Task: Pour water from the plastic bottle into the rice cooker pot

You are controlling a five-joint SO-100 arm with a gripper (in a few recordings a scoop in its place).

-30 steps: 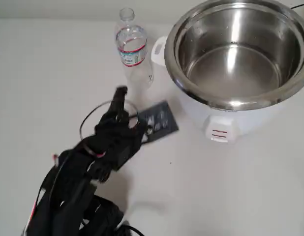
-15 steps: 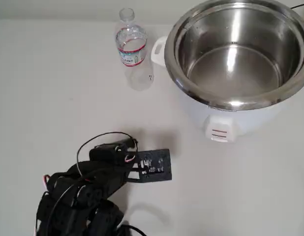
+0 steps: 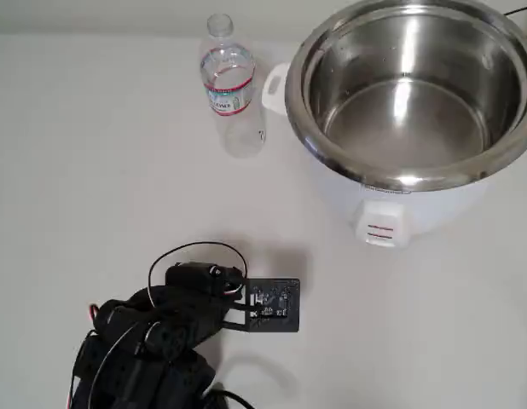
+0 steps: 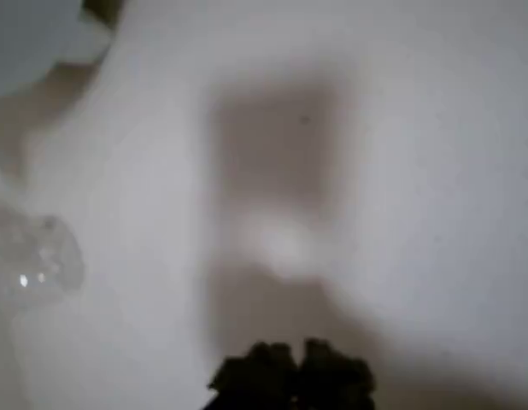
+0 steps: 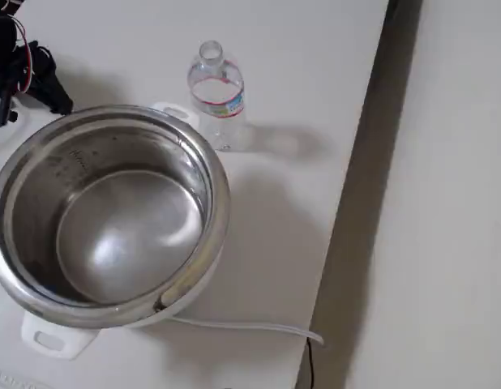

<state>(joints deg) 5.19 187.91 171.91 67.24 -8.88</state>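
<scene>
1. In the overhead view, a black robot arm [image 3: 153, 341] sat folded at the bottom left of a white table [image 3: 93, 170], nearest the lower edge of the picture.
2. Its gripper [image 3: 268, 305] pointed right, low over the table and well apart from everything else. In the blurred wrist view the dark fingertips [image 4: 290, 376] appeared side by side at the bottom edge with no gap visible between them, holding nothing.
3. Farther up the table, the plastic bottle [image 3: 228, 81] stood upright and uncapped, just beside the white cooker body [image 3: 391, 213] on its left. Its label had red bands. Clear water [image 3: 240, 132] seemed to fill its lower part, though the level was hard to judge.
4. At the top right, the rice cooker pot [image 3: 413, 89] sat inside the cooker body, its shiny steel interior open to view.
5. In the fixed view, the bottle [image 5: 216, 93] stood just beyond the pot [image 5: 109, 219], close to a white side handle [image 5: 173, 112].
</scene>
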